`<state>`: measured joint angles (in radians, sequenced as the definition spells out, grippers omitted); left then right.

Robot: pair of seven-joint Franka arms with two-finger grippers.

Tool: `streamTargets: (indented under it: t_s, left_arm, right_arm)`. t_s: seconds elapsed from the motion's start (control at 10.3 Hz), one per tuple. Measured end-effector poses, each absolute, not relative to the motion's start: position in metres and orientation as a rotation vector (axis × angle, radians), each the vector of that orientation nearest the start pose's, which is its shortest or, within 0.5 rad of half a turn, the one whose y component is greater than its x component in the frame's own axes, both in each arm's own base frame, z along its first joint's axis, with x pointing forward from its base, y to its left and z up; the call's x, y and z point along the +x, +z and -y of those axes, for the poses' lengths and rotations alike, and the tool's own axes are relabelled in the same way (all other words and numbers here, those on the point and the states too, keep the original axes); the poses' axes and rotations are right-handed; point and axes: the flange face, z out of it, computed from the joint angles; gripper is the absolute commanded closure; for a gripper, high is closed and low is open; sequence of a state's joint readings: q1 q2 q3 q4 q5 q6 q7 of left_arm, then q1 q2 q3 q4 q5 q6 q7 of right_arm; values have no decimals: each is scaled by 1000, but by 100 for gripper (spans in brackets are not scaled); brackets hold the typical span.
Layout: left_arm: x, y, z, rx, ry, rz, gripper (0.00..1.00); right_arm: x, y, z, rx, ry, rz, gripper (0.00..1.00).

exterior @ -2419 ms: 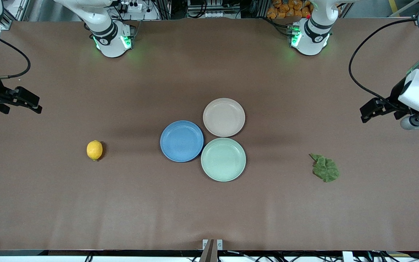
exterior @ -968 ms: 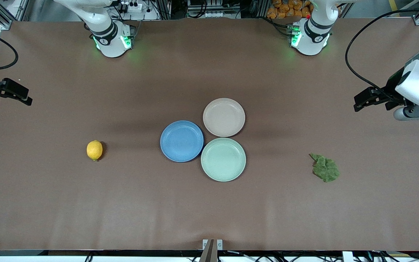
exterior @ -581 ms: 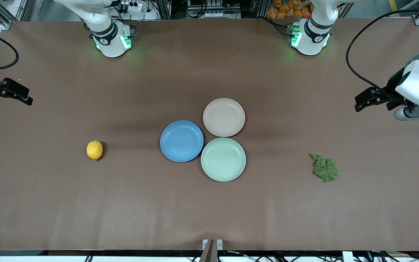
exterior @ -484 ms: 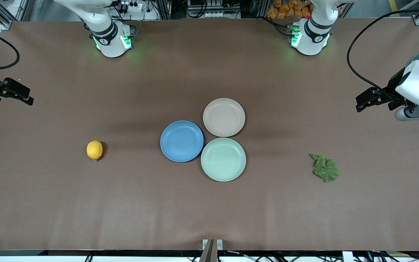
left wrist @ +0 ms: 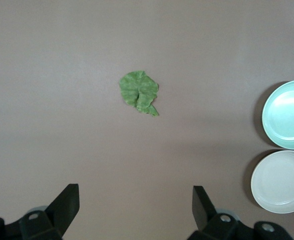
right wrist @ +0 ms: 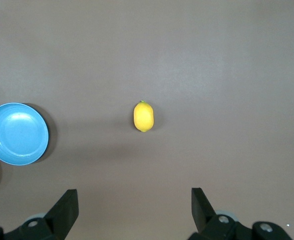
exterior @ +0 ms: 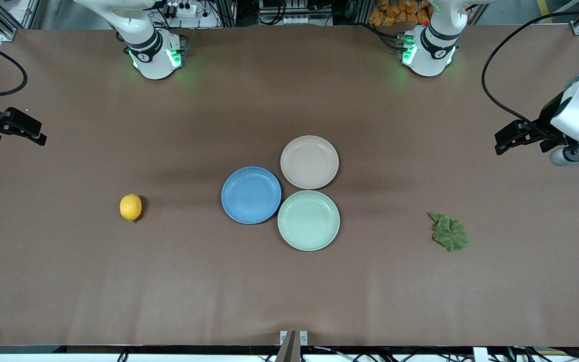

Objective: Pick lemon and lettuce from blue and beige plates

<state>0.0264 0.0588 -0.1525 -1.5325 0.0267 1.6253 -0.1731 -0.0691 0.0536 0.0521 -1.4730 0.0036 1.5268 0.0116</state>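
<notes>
The lemon (exterior: 130,207) lies on the bare table toward the right arm's end; it also shows in the right wrist view (right wrist: 144,116). The lettuce (exterior: 449,232) lies flat on the table toward the left arm's end, and shows in the left wrist view (left wrist: 139,93). The blue plate (exterior: 251,195) and the beige plate (exterior: 309,162) sit empty mid-table, close together. My left gripper (exterior: 502,143) is open and empty, high over bare table at its end. My right gripper (exterior: 37,138) is open and empty, high over bare table at its end.
A mint-green plate (exterior: 308,220) sits empty, touching both other plates, nearest the front camera. It and the beige plate (left wrist: 280,181) show in the left wrist view; the blue plate (right wrist: 17,133) shows in the right wrist view. Cables hang by both arms.
The right gripper has drawn slightly outward toward its end of the table, and both grippers a little toward the robots' bases. In the last second they have barely shifted. The lemon, lettuce and plates have not moved.
</notes>
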Motion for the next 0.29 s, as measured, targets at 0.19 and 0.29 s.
streamTargets:
  t_s: [0.19,0.29]
  left_arm:
    - [571,625,67,-3130,-69,74,0]
    - [571,626,67,-3132,-72,74,0]
  right_arm:
    - [567,637,11,-3135,0,-46,0]
    - [567,637,11,-3135,0,-46,0]
